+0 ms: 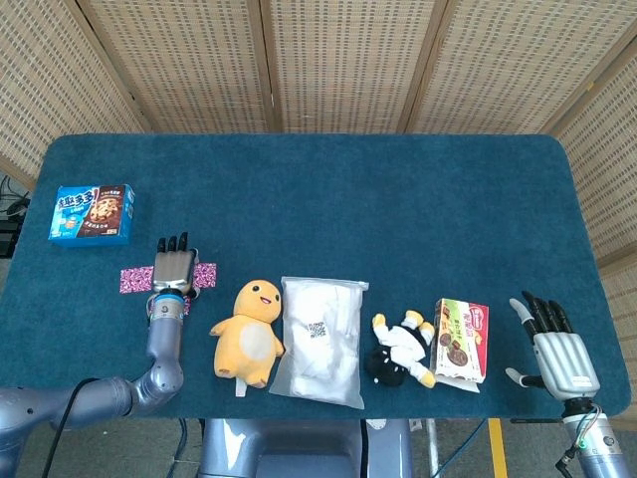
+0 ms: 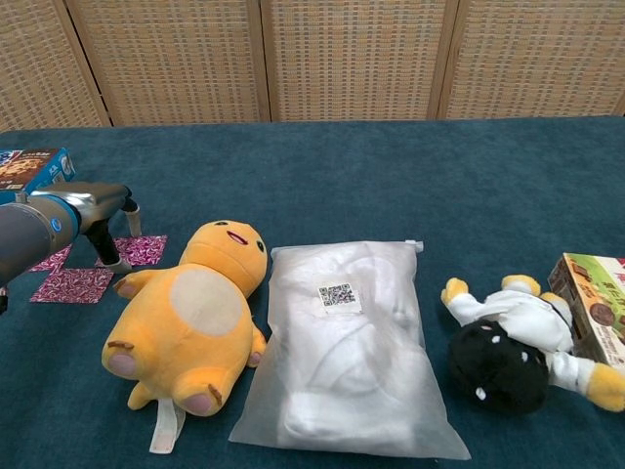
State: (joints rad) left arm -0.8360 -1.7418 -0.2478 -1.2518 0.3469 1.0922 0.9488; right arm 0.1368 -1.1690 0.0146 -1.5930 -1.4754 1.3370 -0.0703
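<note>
My left hand (image 1: 174,263) rests, fingers spread, on a pink glittery packet (image 1: 132,281) on the blue table cloth (image 1: 328,199); it holds nothing. In the chest view the left hand (image 2: 93,203) stands on the same packet (image 2: 73,283). My right hand (image 1: 557,349) hovers open at the table's near right corner, to the right of a biscuit box (image 1: 462,340). Between the hands lie a yellow plush toy (image 1: 250,331), a white plastic bag (image 1: 320,339) and a black-and-white plush toy (image 1: 400,350).
A blue cookie box (image 1: 92,213) sits at the far left of the table, behind my left hand. Wicker screens (image 1: 338,60) close off the back. The rest of the far half of the cloth holds no objects.
</note>
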